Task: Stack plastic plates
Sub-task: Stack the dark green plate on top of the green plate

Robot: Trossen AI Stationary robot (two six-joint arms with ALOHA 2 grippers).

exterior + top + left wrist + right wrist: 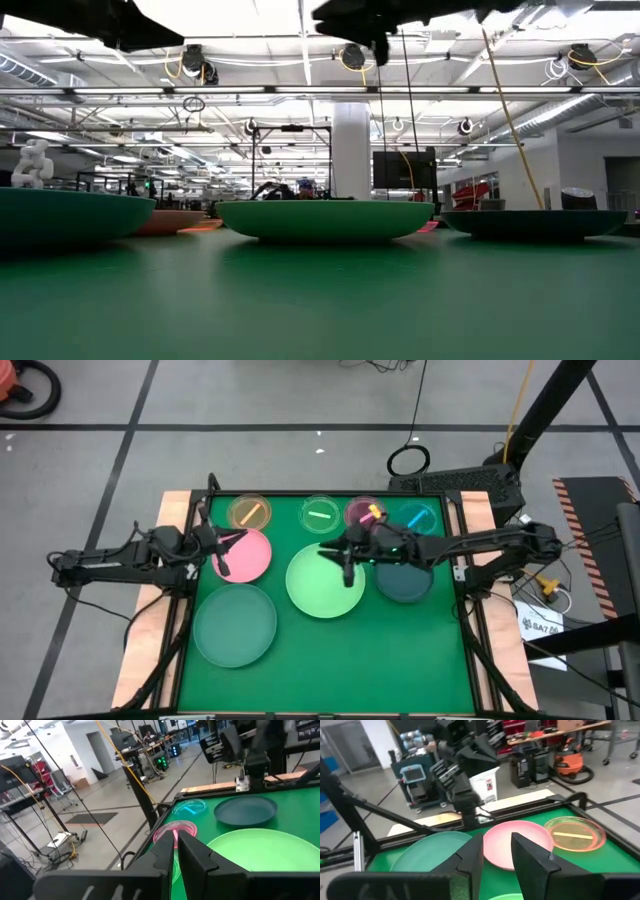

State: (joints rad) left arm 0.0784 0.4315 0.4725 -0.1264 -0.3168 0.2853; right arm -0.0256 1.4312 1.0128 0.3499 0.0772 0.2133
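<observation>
Nothing is stacked yet: all eight plates lie apart on the tabletop. The left gripper (222, 556), fingers clenched empty, hovers over the pink plate (246, 554). The right gripper (347, 567), fingers parted and empty, hangs over the light green plate (322, 582), nearest. Only the low view shows both fingers clear of the plates.

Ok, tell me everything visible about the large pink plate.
The large pink plate is round, opaque and smooth, like plastic, with a shallow raised rim. It lies flat, right side up, on the green mat left of centre, between the small amber plate and the large teal-green plate. Nothing is stacked on it. The left end effector hangs above its left edge, empty.
</observation>
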